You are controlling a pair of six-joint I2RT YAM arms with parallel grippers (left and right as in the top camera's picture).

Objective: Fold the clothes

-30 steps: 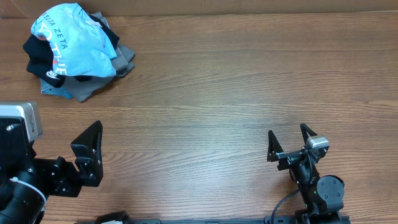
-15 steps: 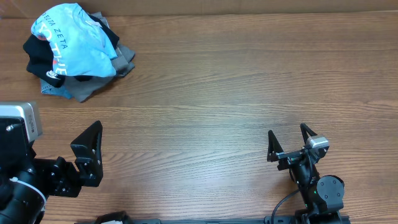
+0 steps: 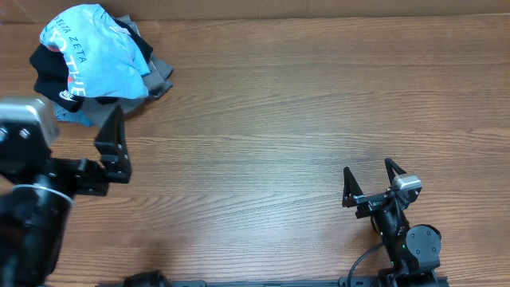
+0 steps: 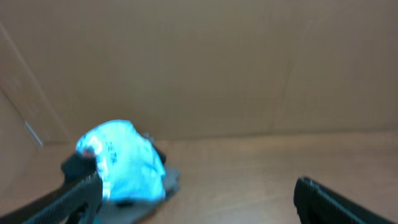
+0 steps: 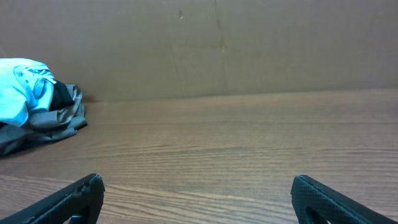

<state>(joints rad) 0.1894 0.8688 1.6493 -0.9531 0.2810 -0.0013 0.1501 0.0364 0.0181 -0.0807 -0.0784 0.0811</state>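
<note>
The sky-blue t-shirt [image 3: 96, 52] with white text lies crumpled on top of a pile at the table's far left corner. It also shows blurred in the left wrist view [image 4: 121, 163] and at the left edge of the right wrist view [image 5: 22, 90]. My left gripper [image 3: 111, 147] is open and empty, just in front of the pile and apart from it; in its own view [image 4: 199, 202] the fingers frame the shirt. My right gripper [image 3: 370, 179] is open and empty at the near right, far from the shirt; its fingers [image 5: 199, 196] show over bare wood.
A black garment with a white logo [image 3: 52, 76] and a grey garment [image 3: 155, 80] lie under the blue shirt in the same pile. A brown cardboard wall [image 5: 217, 43] stands along the table's far edge. Wooden tabletop [image 3: 303, 112] stretches between the arms.
My left arm has moved up the table toward the pile of clothes, its gripper still open. The right arm has not moved.
</note>
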